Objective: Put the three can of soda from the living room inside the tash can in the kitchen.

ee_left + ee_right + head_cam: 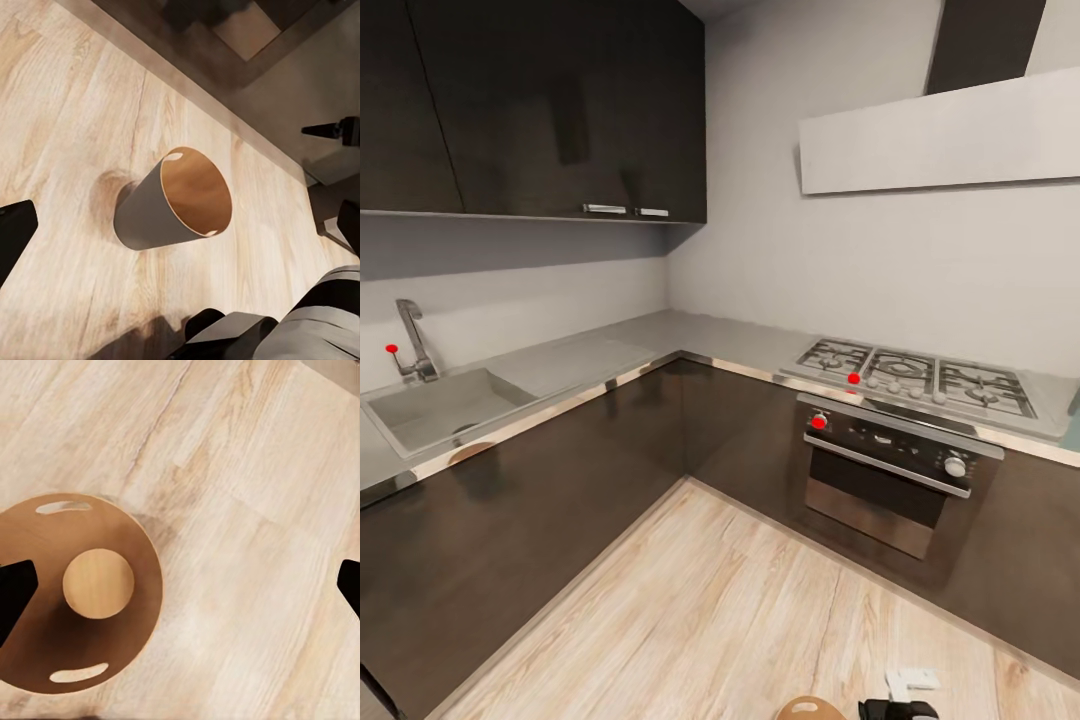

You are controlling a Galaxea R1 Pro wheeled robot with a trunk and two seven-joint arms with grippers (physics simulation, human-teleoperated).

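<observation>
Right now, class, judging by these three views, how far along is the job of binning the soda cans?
Done: the robot is in the kitchen, by the hob and sink, with the trash can upright on the wood floor below both wrists. In hand: nothing; the right gripper is open, and looking straight down shows a bare brown bottom inside. Left: no can is visible inside yet.

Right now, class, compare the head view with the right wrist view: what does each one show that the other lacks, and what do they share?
Head view alone: the kitchen, with its sink and tap, steel counter, hob, oven, black upper cabinets and white hood. Right wrist view alone: a look straight down into the trash can, with its brown inside, round floor and two handle slots. Shared: the light wood floor, and a sliver of the can's copper rim in the head view.
</observation>
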